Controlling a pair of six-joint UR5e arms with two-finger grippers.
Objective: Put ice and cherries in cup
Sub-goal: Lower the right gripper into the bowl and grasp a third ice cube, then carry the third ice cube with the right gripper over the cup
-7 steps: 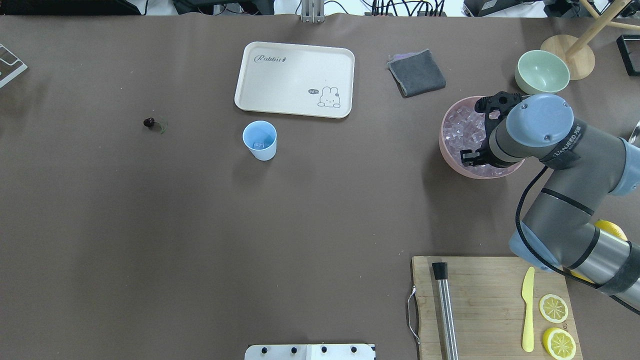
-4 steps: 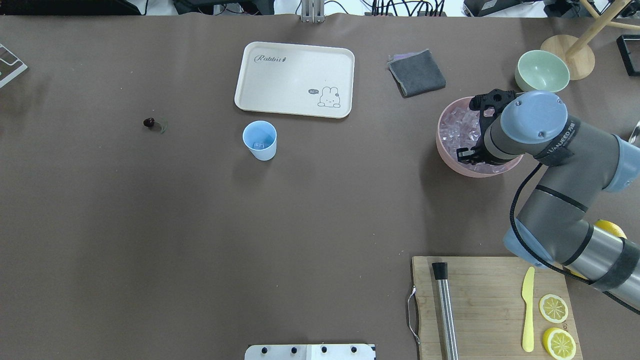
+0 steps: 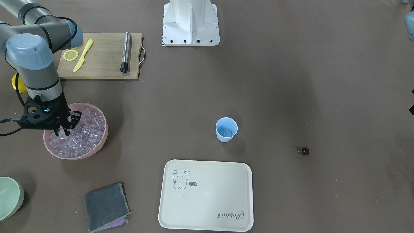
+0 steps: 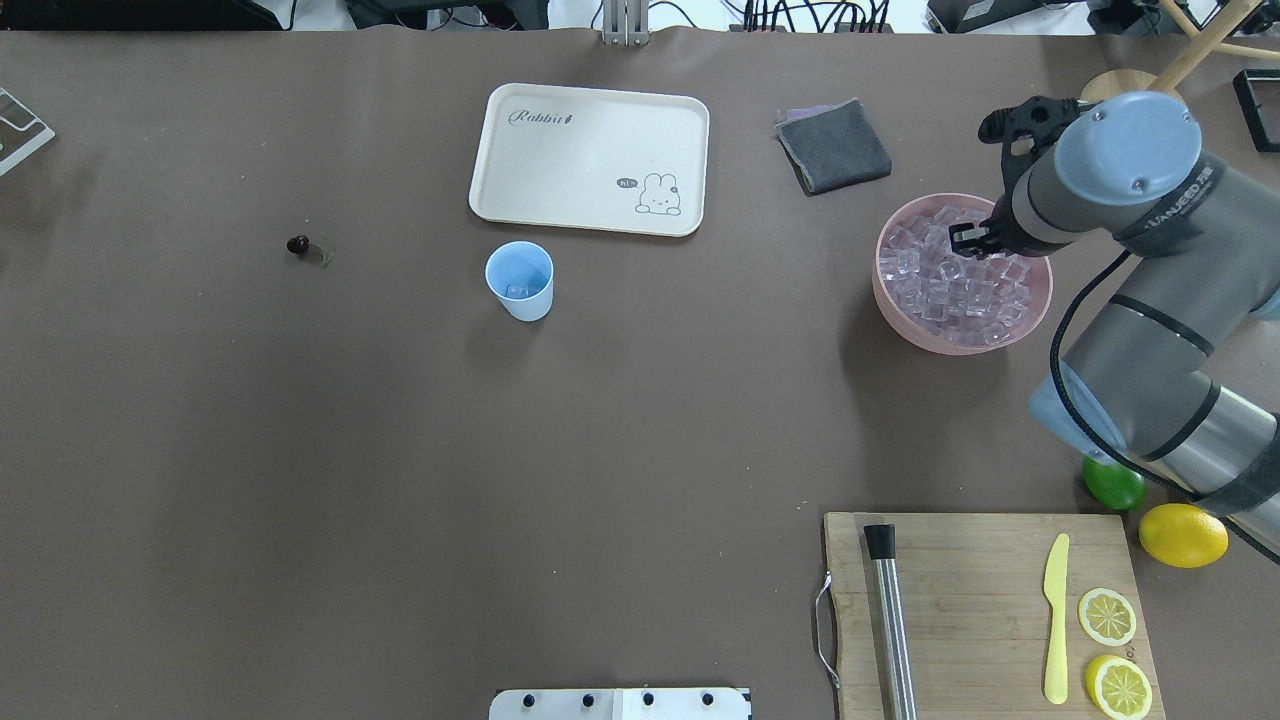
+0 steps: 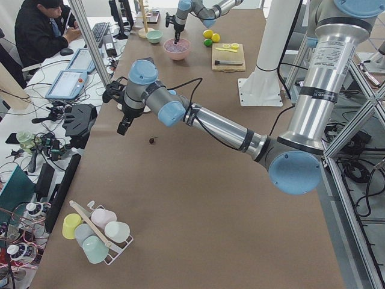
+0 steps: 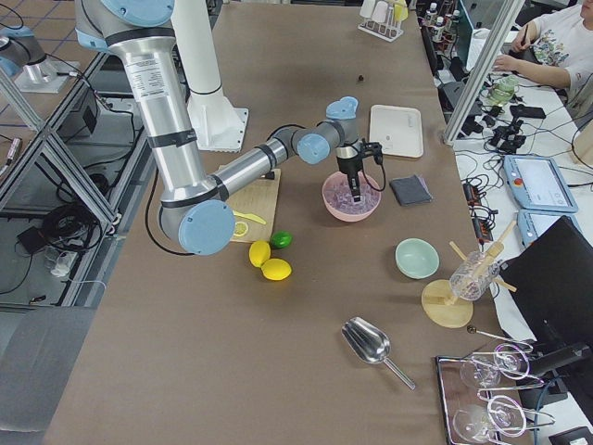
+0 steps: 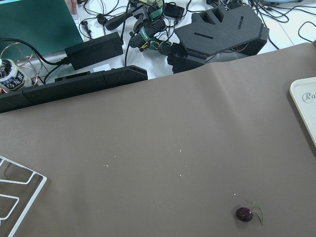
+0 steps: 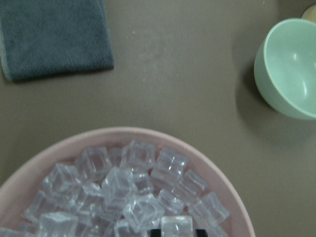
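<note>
Many glassy ice cubes (image 4: 950, 290) in round pink bowl (image 4: 893, 318), right pincer (image 3: 63, 132) clamping one, left pincer (image 5: 123, 127) open and empty.

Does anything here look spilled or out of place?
Nothing is spilled. Only the tiny dark red cherry looks stray, lying alone on the brown table, apart from the upright light-blue plastic cup.

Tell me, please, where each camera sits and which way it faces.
Front: across the table, facing the robot's base; right gripper at the pink bowl.
Overhead: behind the robot, looking down; right arm only.
Left side: table's left end; left arm near.
Right side: opposite end; right arm near.
Left wrist: down at the cherry; no fingers.
Right wrist: into the ice; gripper barely shows.
Front and overhead share the tray, flipped.
</note>
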